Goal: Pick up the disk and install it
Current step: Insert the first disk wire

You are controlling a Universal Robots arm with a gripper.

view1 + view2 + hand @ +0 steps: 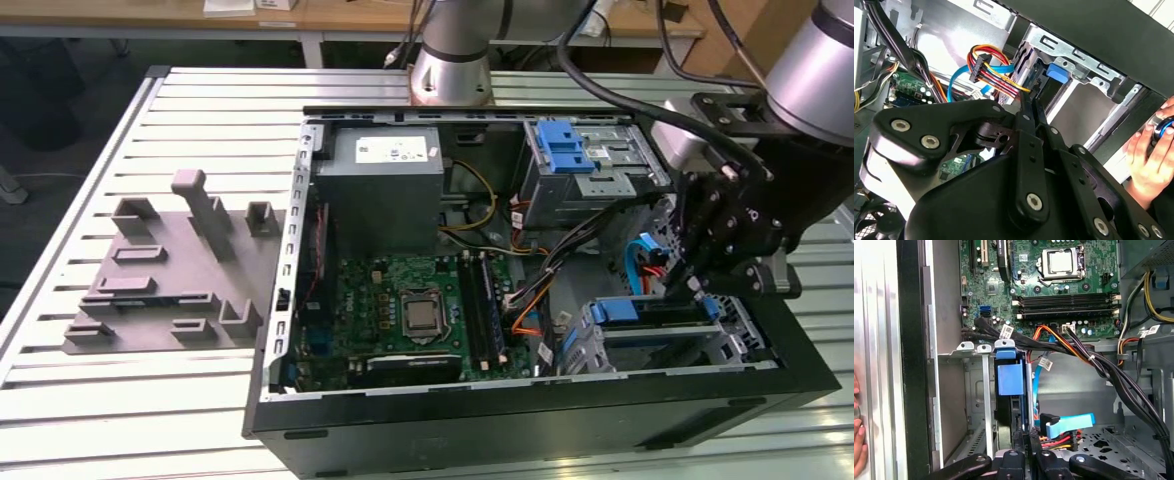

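Observation:
The disk (1010, 380) stands edge-on in the drive cage (976, 390) at the case's front corner, its blue bracket facing out; in the exterior view it sits low at the exterior view's right (647, 312). My gripper (1026, 442) is shut, with its fingertips right at the disk's exposed edge and that edge most likely clamped between them. The thin fingers (1029, 107) reach toward the cage and the blue bracket tab (1056, 72). Seen from outside, the gripper (690, 285) hangs just above the cage, inside the open computer case (534, 400).
Orange, black and blue cables (1079, 352) run close beside the cage, with a blue connector (1069, 424) by the fingers. A grey power supply (384, 185), motherboard (400, 310) and upper bay with blue latches (567, 150) fill the case. A hand (1149, 155) rests outside the case wall. A grey fixture (174, 270) lies on the table.

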